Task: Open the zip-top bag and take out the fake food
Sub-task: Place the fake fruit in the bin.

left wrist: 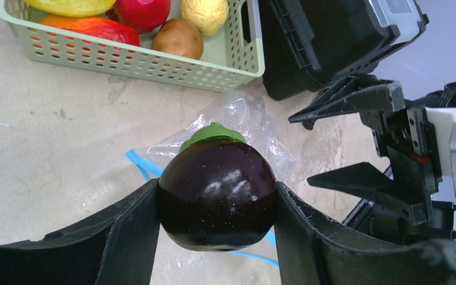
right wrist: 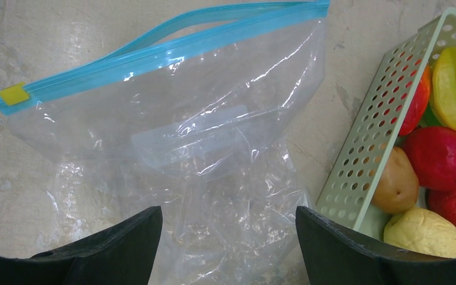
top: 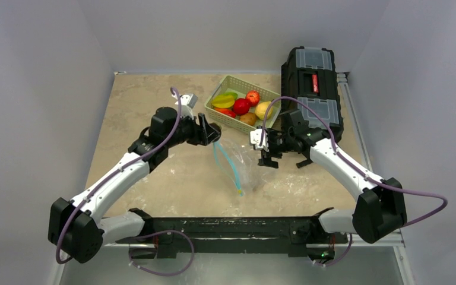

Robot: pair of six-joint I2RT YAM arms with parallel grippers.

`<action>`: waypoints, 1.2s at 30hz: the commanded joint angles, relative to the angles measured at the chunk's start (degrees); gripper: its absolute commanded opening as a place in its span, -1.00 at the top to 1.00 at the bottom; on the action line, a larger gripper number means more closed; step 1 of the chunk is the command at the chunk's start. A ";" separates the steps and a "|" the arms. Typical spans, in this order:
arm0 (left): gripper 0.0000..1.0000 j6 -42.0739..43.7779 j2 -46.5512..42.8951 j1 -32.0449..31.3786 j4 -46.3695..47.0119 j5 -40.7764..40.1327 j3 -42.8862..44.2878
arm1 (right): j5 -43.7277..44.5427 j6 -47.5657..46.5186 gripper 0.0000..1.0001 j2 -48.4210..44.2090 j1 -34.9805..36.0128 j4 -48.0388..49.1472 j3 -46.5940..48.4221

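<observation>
Two fingers (left wrist: 124,237) of the left gripper (top: 211,130) clamped on a dark purple fruit (left wrist: 217,196) with a green cap, clear bag (right wrist: 202,136) lying just beyond. Right gripper (right wrist: 228,237) spread wide, holding nothing, directly above that bag: blue zip strip (right wrist: 166,53) parted, seemingly empty inside. Behind it, green basket (right wrist: 362,160) with the other fruits (right wrist: 442,157).

Looks like a robotics lab test cell. Beige stone-patterned table (top: 154,107) boxed in on three sides by plain pale panels (top: 41,71); along its near edge, a black mounting rail (top: 231,227) carrying two white-and-black arms (top: 113,181) with purple cables (top: 179,113); at its far right corner, a black toolbox (top: 312,89).
</observation>
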 commanded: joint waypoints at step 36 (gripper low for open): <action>0.94 -7.60 44.66 2.83 -2.39 -1.80 43.37 | -2.68 -1.68 -0.64 -1.88 -1.42 -0.59 -0.04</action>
